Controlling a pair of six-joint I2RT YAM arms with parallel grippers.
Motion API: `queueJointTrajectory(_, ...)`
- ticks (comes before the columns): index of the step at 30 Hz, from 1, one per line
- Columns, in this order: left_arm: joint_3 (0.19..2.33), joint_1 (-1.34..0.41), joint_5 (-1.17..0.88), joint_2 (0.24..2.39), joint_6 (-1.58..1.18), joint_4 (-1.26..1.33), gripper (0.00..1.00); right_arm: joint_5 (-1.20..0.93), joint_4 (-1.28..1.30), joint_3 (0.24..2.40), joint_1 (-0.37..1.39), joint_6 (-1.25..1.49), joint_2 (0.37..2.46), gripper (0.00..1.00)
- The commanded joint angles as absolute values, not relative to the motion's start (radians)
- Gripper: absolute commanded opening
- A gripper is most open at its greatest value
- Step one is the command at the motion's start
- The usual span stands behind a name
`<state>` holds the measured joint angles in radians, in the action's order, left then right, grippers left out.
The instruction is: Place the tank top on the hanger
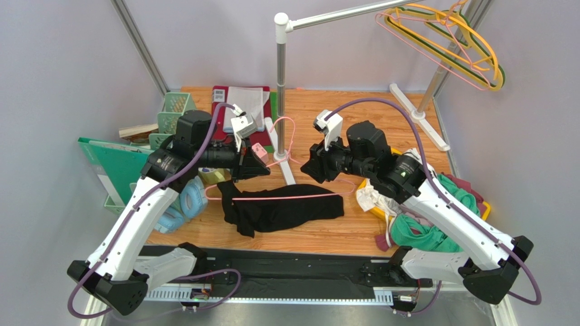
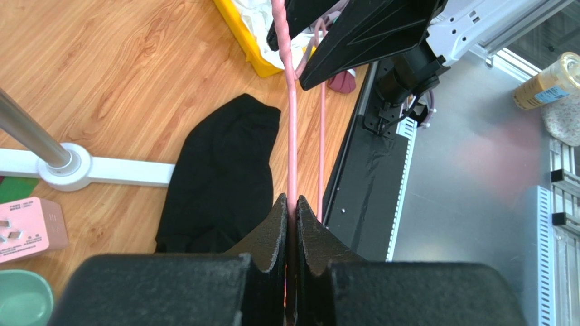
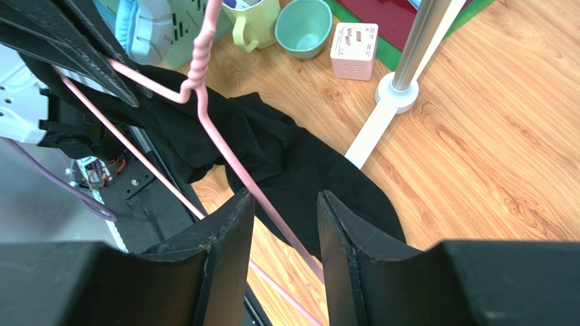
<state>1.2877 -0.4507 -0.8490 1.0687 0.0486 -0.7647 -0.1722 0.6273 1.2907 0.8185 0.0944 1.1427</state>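
**Left tool** [image 2: 293, 200]: closed tight on the hanger [image 2: 291, 136]. The fingers pinch the pink wire with no gap showing. It sits just left of the rack pole [image 1: 281, 88], on the side nearer the arm bases. Judgement: this grip is the anchor, holding the frame raised off the desk [image 1: 340, 115] and steady so cloth can be worked onto it.

**Right tool** [image 3: 286, 197]: fingers parted, with the hanger's sloping wire passing through the gap. No pinch on the wire and no cloth between the fingers is evident. It sits just right of the pole. Judgement: the parted stance suits either letting go of the wire or readiness to take something; which of the two cannot be determined.

**Tank top** [image 1: 286, 212]: crumpled on the desk in front of the pole, toward the arm bases. The hanger's long bottom wire runs across its upper edge. Its left end bunches up toward the left tool. Whether a strap sits over a hanger shoulder cannot be told, since black cloth merges with black fingers.

**Assessment:** incomplete, as most of the garment rests on the desk. The next move likely requires the right tool to take a strap and draw it over the shoulder right of the pole.

**Risks:** the thin wire may twist in a single pinch, and the soft cloth may slide off.
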Motion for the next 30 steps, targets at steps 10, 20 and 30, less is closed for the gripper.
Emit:
queueJointTrajectory(10,1.293,-0.46,-0.908,1.097,0.026,-0.712,0.0,-0.175,0.506,1.307,0.882,0.003,1.181,0.37)
queueJointTrajectory(20,1.278,-0.462,-0.933,1.115,-0.028,-0.67,0.0,-0.141,0.494,1.325,0.939,-0.112,1.23,0.0)
queueJointTrajectory(30,1.275,-0.46,-0.927,1.164,-0.061,-0.672,0.36,-0.002,0.434,1.281,1.002,-0.236,1.18,0.0)
